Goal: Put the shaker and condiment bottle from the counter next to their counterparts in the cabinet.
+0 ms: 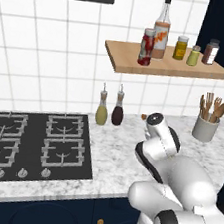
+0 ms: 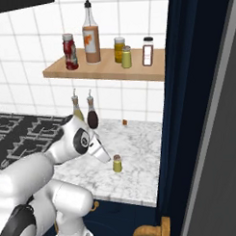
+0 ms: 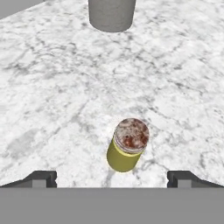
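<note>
The marble counter (image 3: pixel 52 78) carries the shaker (image 3: pixel 127 151) upright, long axis vertical, alone on bare stone. Above the counter, the shelf (image 1: pixel 165 66) holds the red bottle (image 1: pixel 146 47) just beside the tall orange-labelled bottle (image 1: pixel 161 33), with the matching small shaker (image 1: pixel 194 56) further along. The gripper (image 3: pixel 112 177) hangs over the counter with jaws spread wide, empty; the shaker stands just ahead, between the fingertips (image 3: pixel 43 177). A grey utensil pot (image 3: pixel 111 15) stands well beyond, clear of the approach.
</note>
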Controlling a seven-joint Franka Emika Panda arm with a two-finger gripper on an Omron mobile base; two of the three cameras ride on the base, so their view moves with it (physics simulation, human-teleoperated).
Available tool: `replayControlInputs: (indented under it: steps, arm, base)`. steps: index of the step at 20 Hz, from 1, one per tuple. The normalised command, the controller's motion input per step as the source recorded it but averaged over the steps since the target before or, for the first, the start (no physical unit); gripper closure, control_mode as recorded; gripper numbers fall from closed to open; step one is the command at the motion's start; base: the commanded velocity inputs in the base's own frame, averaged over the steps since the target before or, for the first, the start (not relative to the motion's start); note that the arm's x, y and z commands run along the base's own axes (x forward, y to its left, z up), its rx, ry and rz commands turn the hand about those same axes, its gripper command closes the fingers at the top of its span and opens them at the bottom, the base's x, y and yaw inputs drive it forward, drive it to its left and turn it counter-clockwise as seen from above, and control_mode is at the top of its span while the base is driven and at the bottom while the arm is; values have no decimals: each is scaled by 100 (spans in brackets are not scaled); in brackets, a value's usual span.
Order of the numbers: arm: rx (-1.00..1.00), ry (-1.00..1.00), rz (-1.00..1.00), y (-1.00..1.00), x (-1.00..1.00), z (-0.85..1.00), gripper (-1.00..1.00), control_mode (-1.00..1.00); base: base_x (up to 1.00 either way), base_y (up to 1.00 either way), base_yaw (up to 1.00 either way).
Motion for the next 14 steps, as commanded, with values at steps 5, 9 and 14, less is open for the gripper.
replayControlInputs:
  steps: [5, 9, 14]
  arm:
    - [1, 0, 0, -26, 17, -4, -100, -100]
    - [1, 0, 0, -19, 0, -3, -100, -100]
    - [2, 0, 0, -3, -2, -17, -100, -100]
  base:
    - [0, 0, 0]
    - [0, 0, 0]
    - [0, 0, 0]
